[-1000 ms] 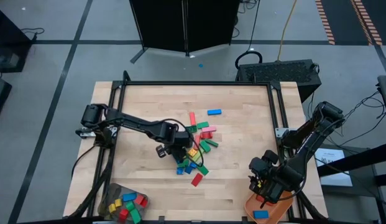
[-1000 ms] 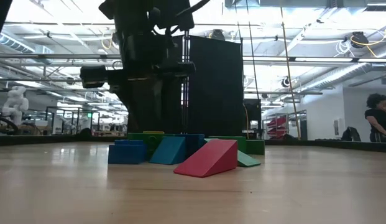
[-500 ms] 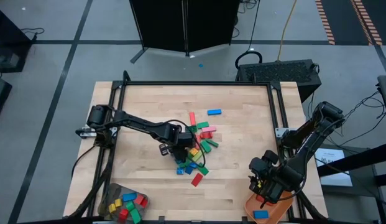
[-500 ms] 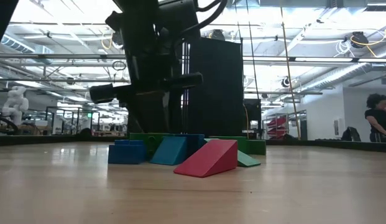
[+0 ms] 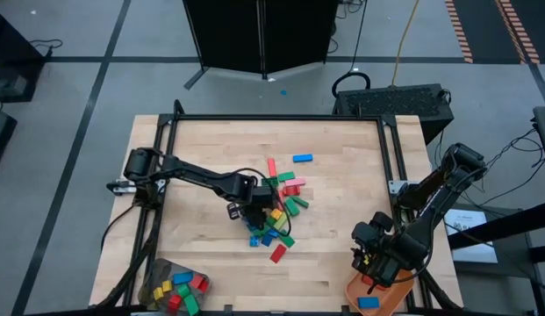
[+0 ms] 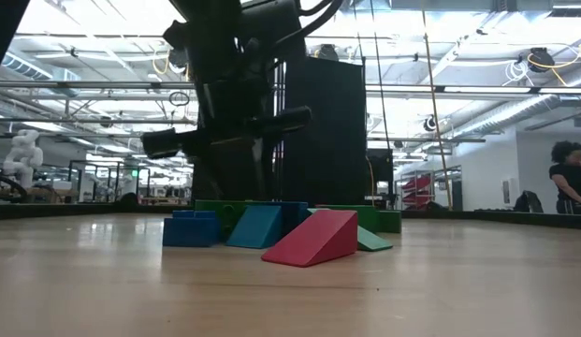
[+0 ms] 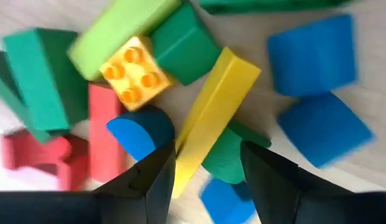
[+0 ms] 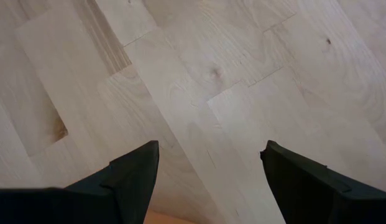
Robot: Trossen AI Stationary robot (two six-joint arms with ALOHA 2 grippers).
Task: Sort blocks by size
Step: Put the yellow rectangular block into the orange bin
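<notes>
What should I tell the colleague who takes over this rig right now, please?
Left gripper: open, over the pile of blocks mid-table, fingers straddling a long yellow block, not gripping.
Right gripper: open, empty, above bare wood beside the orange tray.
Done: several blocks lie in the grey container; a blue one is in the tray.
Left: most of the pile, plus a stray blue block and a red one.

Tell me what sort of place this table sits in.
Likely a large robotics lab or workshop: exposed ceiling ducts, a white humanoid robot standing far off, and black equipment racks behind the table.
</notes>
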